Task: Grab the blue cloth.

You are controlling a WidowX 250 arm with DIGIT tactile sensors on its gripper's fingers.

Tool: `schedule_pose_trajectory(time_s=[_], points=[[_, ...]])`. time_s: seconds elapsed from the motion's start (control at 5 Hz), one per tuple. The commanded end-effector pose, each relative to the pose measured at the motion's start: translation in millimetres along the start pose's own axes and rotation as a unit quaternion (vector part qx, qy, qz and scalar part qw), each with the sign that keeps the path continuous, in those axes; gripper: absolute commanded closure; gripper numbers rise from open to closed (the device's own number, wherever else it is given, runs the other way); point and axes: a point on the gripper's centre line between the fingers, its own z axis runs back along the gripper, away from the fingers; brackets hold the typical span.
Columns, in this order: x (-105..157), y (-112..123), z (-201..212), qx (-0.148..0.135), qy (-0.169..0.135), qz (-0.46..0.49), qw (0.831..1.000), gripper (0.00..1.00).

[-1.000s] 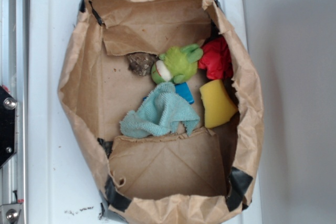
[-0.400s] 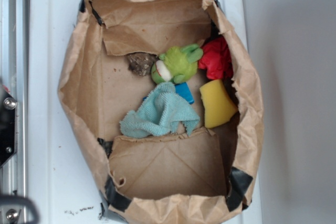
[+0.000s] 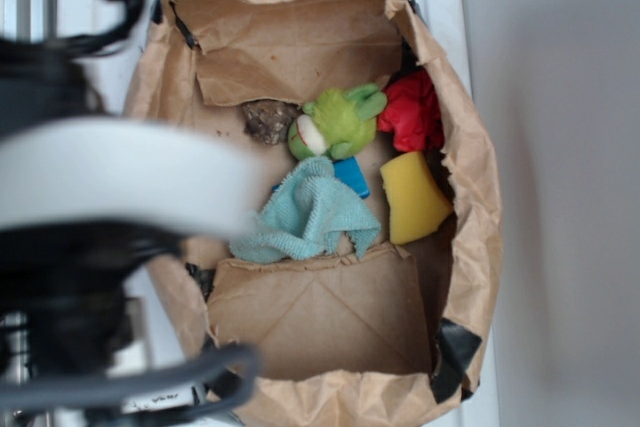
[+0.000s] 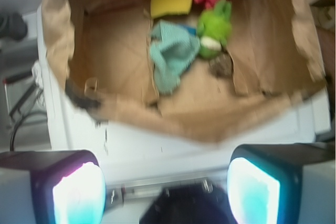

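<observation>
Tool (image 4: 165,182) spread wide, wrist view only; blue cloth (image 3: 305,215) in bag (image 3: 300,327).

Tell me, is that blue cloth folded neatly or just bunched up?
Bunched up. The blue cloth lies in a rumpled heap with uneven folds inside the paper bag, beside the green toy.

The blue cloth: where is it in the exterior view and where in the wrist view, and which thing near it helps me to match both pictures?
Exterior: the blue cloth lies centre, on the bag floor, below the green toy.
Wrist: the cloth lies upper centre, left of the toy.
Shared landmark: the yellow sponge, right of the cloth in the exterior view, above it in the wrist view.
</observation>
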Motion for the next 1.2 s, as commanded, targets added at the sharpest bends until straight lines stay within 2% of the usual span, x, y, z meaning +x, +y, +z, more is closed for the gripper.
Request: schedule_pose_trajectory(time_s=[0.0,0.2,0.4,1.0], points=[[49,12,-24,-0.021,-0.02,-0.022,0.999,0.0],[60,14,-49,-0.011,-0.016,-0.028,0.999,0.0],[59,5,-69,-0.04,-0.032,-0.023,0.998,0.0],[59,5,-69,-0.04,-0.032,-0.023,0.998,0.0]])
